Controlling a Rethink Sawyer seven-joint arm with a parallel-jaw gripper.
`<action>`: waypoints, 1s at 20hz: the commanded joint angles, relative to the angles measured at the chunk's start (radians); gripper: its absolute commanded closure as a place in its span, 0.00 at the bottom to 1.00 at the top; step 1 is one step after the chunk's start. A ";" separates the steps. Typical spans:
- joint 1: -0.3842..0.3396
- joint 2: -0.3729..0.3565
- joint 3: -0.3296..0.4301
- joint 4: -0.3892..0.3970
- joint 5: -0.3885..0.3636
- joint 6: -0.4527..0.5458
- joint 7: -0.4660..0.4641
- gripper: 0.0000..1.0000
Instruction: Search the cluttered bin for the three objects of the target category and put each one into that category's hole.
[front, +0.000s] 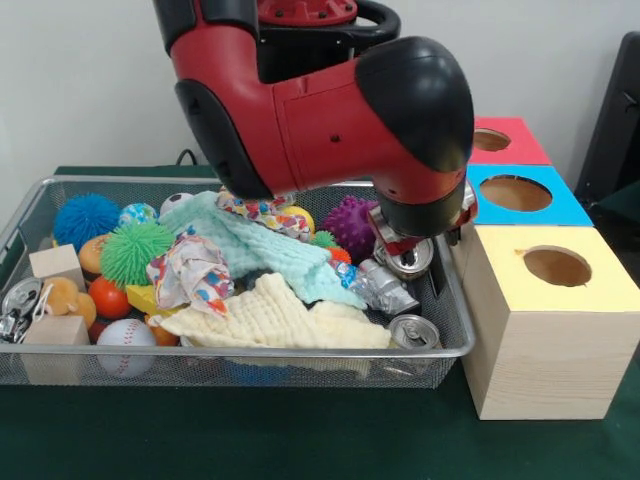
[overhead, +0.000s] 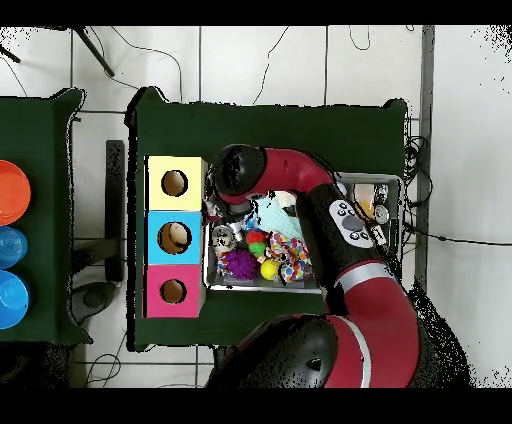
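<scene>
Where the wire bin (front: 300, 362) meets the boxes, a silver can (front: 408, 260) is seen between the open fingers of the pincer (front: 402, 243), another can (front: 413, 332) lying at the bin's corner beside the yellow-topped box (front: 545, 330); blue (front: 520, 195) and red boxes (front: 503, 140) are lined up behind on the green table (front: 300, 440).

A robotics lab, by the look of it — a green-covered table (overhead: 300, 125) on a pale tiled floor (overhead: 250, 60), loose cables (overhead: 160, 55) trailing across it, plain white wall (front: 80, 90) behind.
</scene>
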 joint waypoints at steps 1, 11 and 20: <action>-0.058 0.074 0.079 -0.035 -0.070 -0.003 -0.308 0.00; -0.117 0.144 0.111 -0.090 -0.116 -0.006 -0.389 0.00; -0.139 0.075 0.135 -0.003 -0.133 -0.014 -0.349 0.00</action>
